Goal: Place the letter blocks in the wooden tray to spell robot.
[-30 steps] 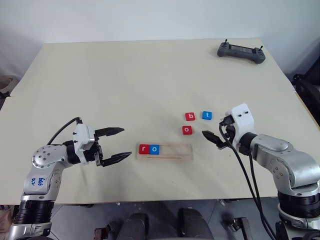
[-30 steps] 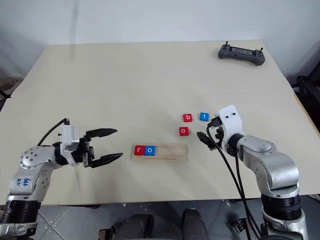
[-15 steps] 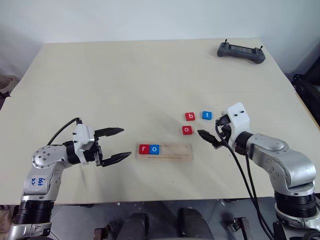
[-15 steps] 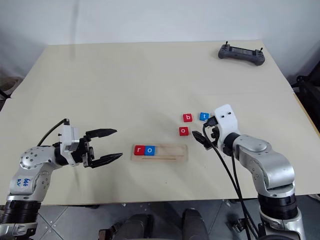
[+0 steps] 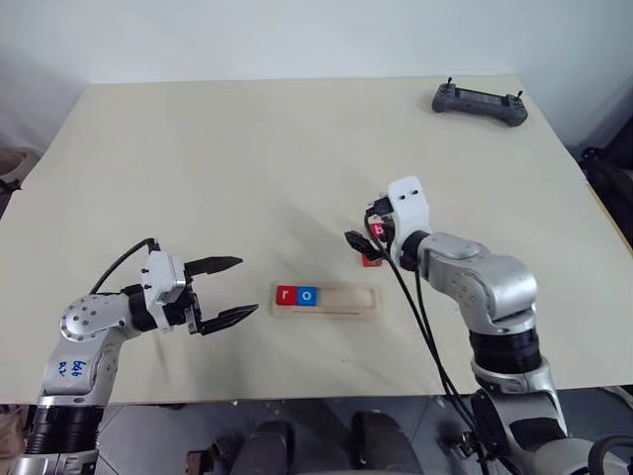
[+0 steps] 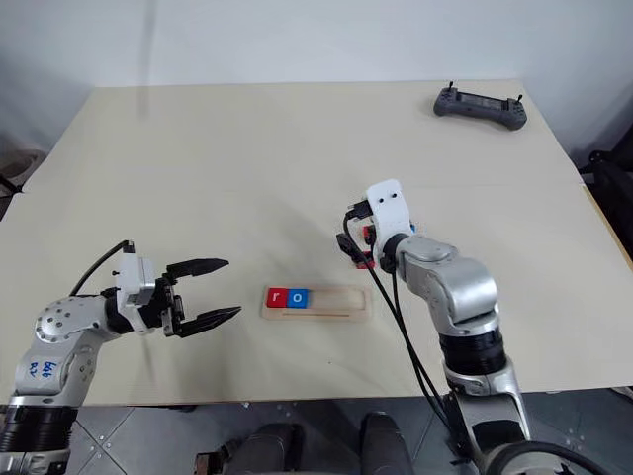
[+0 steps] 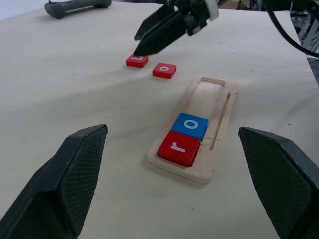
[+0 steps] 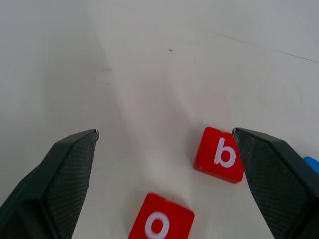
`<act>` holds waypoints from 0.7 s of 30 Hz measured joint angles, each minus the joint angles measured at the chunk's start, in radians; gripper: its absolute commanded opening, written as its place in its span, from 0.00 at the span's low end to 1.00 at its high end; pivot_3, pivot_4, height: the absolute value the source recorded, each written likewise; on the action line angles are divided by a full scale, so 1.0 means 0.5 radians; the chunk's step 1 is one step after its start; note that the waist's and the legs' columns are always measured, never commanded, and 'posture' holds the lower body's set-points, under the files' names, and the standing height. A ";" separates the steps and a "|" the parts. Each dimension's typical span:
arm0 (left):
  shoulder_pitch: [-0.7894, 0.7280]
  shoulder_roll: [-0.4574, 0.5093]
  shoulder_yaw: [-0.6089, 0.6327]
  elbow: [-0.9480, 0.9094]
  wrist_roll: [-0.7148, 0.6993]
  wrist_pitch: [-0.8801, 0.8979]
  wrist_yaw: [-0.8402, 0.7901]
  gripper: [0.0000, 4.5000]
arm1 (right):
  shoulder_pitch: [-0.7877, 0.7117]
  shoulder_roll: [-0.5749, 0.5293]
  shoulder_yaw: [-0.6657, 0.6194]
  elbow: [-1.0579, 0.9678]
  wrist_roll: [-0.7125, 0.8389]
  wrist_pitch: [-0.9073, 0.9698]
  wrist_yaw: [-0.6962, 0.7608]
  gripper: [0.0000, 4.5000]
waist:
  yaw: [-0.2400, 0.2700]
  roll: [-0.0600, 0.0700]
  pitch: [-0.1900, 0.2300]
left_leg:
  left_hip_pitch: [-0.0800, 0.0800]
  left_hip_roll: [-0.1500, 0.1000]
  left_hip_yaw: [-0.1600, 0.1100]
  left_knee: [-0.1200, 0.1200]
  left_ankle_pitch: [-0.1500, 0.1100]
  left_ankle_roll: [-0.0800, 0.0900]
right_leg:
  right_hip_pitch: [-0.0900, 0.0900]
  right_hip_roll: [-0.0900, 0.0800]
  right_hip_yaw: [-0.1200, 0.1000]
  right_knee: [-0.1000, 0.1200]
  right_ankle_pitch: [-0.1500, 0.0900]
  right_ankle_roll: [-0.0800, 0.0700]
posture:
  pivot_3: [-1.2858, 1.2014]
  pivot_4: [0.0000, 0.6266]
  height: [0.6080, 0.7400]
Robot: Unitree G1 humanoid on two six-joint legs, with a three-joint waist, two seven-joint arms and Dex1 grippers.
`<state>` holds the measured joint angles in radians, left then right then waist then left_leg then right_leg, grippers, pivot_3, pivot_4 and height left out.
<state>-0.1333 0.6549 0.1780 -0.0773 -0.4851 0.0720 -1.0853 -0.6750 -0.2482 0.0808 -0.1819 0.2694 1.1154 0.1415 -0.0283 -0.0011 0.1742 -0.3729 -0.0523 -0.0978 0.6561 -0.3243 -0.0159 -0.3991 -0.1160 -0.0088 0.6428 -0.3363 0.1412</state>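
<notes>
Left end effector [image 5: 229, 289] at near left, held well above the tabletop [image 5: 247, 158], fingers spread wide, nothing between them. It points right toward the tray [image 5: 351, 299], short of it and not touching.

Tray lies near centre, long axis left to right. Red r block [image 5: 286, 294] sits at its left end, blue o block [image 5: 307, 295] touching it on the right. Rest of the groove is bare wood.

Right end effector [image 6: 348, 247] is just right of and beyond the tray, angled down and to the left, fingers wide apart, gripping nothing. In the right wrist view the red b block [image 8: 219, 155] lies close by one finger [image 8: 271, 172], contact not discernible; the red o block [image 8: 160, 223] lies in the gap between the fingers, nearer the wrist. Both flat on the tabletop, apart from each other. In the head views the arm hides most of these loose blocks. A sliver of blue shows at the edge of the right wrist view beside the b block; letter unreadable.

Tabletop is pale beige. Dark grey controller [image 5: 479, 101] at the far right corner, well apart from the blocks. White wall [image 5: 297, 40] behind the far edge.
</notes>
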 measured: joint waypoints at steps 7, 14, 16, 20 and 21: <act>0.050 0.000 0.007 -0.075 -0.002 0.024 0.036 0.99 | -0.015 0.073 -0.025 0.137 -0.129 -0.057 -0.117 1.00 | -0.003 0.000 0.000 | 0.000 0.001 0.000 -0.001 0.000 0.000 | -0.002 0.001 0.000 0.002 0.000 0.000 | 0.52 0.24 1.00; 0.055 0.000 0.014 -0.103 -0.002 0.030 0.053 0.99 | -0.015 0.183 -0.095 0.271 -0.140 -0.052 -0.134 1.00 | -0.008 0.000 0.000 | 0.000 0.002 0.001 -0.002 0.000 0.000 | -0.004 0.002 0.001 0.003 0.000 0.000 | 0.52 0.24 1.00; 0.055 0.000 0.014 -0.123 -0.002 0.030 0.054 0.99 | -0.023 0.209 -0.115 0.287 -0.147 -0.054 -0.144 1.00 | -0.009 0.000 0.000 | 0.000 0.002 0.001 -0.002 0.000 0.000 | -0.004 0.002 0.001 0.003 0.000 0.000 | 0.52 0.24 1.00; 0.055 0.000 0.014 -0.132 -0.003 0.031 0.054 1.00 | -0.064 0.249 -0.177 0.352 -0.163 -0.056 -0.185 0.78 | -0.009 0.000 0.000 | 0.000 0.002 0.002 -0.002 0.000 -0.001 | -0.004 0.002 0.001 0.004 0.000 0.000 | 0.52 0.24 1.00; 0.055 0.000 0.014 -0.132 -0.003 0.032 0.054 1.00 | -0.072 0.251 -0.186 0.366 -0.169 -0.057 -0.195 0.72 | -0.009 0.000 0.000 | 0.000 0.002 0.002 -0.002 0.000 -0.001 | -0.004 0.002 0.001 0.004 0.000 0.000 | 0.52 0.24 1.00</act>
<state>-0.1055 0.6549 0.1849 -0.1435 -0.4865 0.0880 -1.0583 -0.7113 -0.1229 -0.0123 0.0012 0.1848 1.0867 0.0441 -0.0328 -0.0009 0.1742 -0.3728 -0.0514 -0.0970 0.6552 -0.3241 -0.0162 -0.4011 -0.1149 -0.0083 0.6446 -0.3363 0.1412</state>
